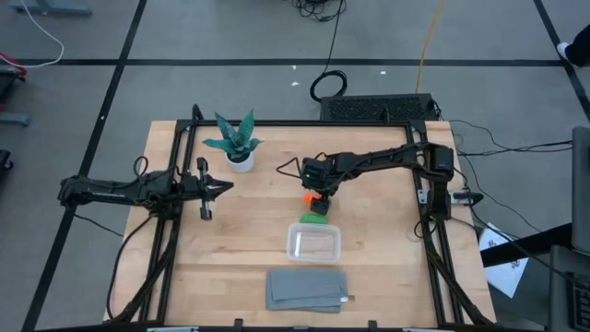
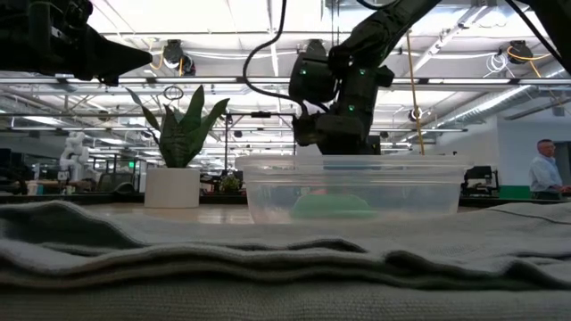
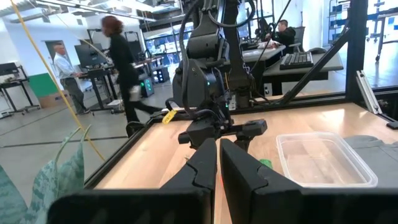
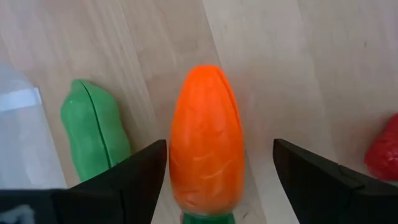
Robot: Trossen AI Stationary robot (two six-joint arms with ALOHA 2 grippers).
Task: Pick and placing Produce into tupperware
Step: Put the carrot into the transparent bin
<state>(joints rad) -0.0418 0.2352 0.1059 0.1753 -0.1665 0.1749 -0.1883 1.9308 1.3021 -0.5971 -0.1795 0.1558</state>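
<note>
- Right gripper [image 4: 219, 165] poised directly over the carrot [image 4: 206, 140], fingers spread wide, one dark finger on each side of the orange body, neither seen touching it.
- Carrot lying flat on the table [image 1: 249, 231], long axis running through the gap between the fingers, green tip toward the wrist; a straight descent and a squeeze across the narrow width judged to be the move called for.
- Green pod [image 4: 93, 134] just beside the carrot and roughly parallel to it, on the side toward the tub [image 1: 313, 243]; judged close enough for the near finger to nudge on the way down.
- Red berry [image 4: 384, 149] on the carrot's other side, a little farther off.
- Tub empty, set on the far side of the pod from the carrot, with a grey cloth [image 1: 307, 289] beyond it.
- Left gripper [image 1: 205, 189] waiting well away from the carrot, near a potted plant [image 1: 237, 143], fingers nearly closed, nothing held; right arm plainly the nearer.
</note>
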